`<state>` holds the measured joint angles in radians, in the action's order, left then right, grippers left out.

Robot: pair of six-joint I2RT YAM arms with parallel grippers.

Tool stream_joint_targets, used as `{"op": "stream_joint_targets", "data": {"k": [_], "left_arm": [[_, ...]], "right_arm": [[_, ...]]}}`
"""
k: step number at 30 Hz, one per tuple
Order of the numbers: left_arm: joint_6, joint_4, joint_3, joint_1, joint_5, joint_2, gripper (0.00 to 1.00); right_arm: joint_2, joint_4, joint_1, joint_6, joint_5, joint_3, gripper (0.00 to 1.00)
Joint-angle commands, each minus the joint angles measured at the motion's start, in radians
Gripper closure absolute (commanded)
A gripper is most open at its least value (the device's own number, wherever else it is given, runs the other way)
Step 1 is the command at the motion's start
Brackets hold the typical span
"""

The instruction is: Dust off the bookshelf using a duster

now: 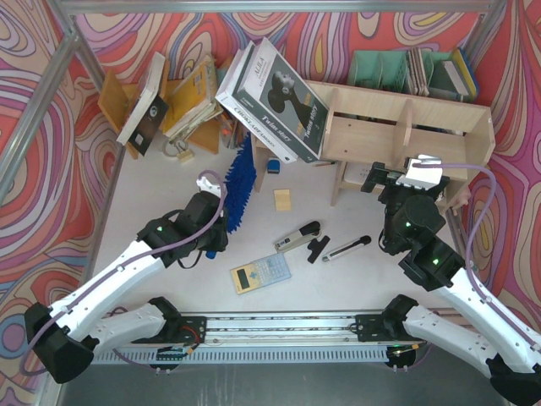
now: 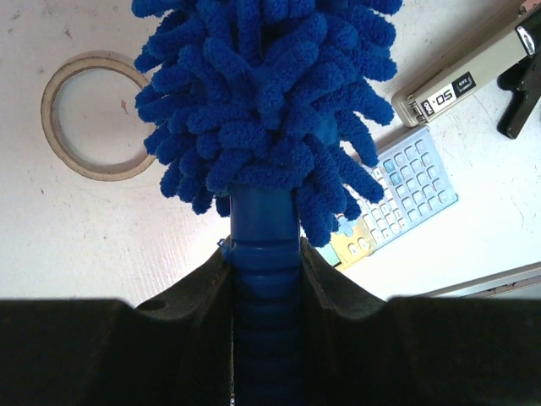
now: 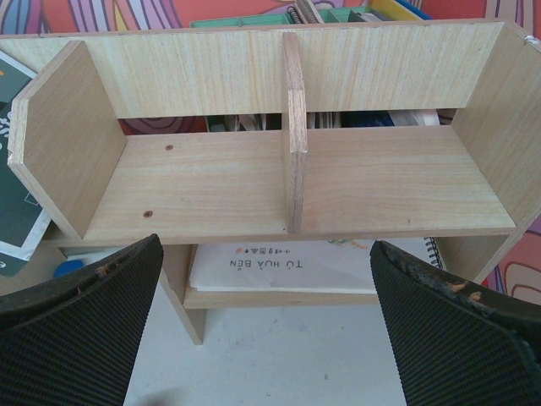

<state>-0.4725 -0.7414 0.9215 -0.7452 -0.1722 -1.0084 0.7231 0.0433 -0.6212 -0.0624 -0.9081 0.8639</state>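
The left gripper (image 2: pixel 264 258) is clamped on the slim handle of the duster (image 2: pixel 262 93); its fluffy blue head stretches toward the tabletop's far edge, left of centre, apart from the bookshelf (image 1: pixel 397 114); the bookshelf stands by the far right corner; the right gripper (image 3: pixel 264 254) hangs before its upper compartments, jaws spread wide, holding nothing; a calculator (image 1: pixel 260 273) lies toward the near edge.

duster (image 2: pixel 262 110): tip cut off by top edge | handle end sticking out past left tool (image 2: pixel 264 262)
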Motion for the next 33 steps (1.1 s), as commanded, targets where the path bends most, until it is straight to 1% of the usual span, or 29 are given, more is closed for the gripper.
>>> {"op": "stream_joint_targets", "data": {"k": [1,6,11,16,26,30,33], "left_arm": [[0.017,0.054,0.019,-0.005,-0.004,0.016,1.00],[0.040,0.063,0.062,-0.005,-0.034,0.077,1.00],[0.045,0.099,0.059,-0.005,-0.032,0.125,1.00],[0.026,0.119,0.024,-0.005,0.001,0.074,1.00],[-0.050,0.180,-0.097,-0.005,0.034,-0.060,1.00],[-0.057,0.184,-0.103,-0.005,0.020,-0.108,1.00],[-0.045,0.180,-0.087,-0.005,0.004,-0.092,1.00]], "right_arm": [[-0.006,-0.006,0.005,0.008,-0.011,0.002,0.02],[-0.009,-0.008,0.005,0.010,-0.011,0.003,0.02],[-0.012,-0.008,0.005,0.013,-0.009,0.001,0.02],[-0.011,-0.008,0.004,0.012,-0.007,0.004,0.02],[-0.014,-0.006,0.004,0.013,-0.007,0.003,0.02],[-0.010,-0.006,0.005,0.012,-0.006,0.003,0.02],[-0.010,-0.008,0.004,0.012,-0.006,0.005,0.02]]}}
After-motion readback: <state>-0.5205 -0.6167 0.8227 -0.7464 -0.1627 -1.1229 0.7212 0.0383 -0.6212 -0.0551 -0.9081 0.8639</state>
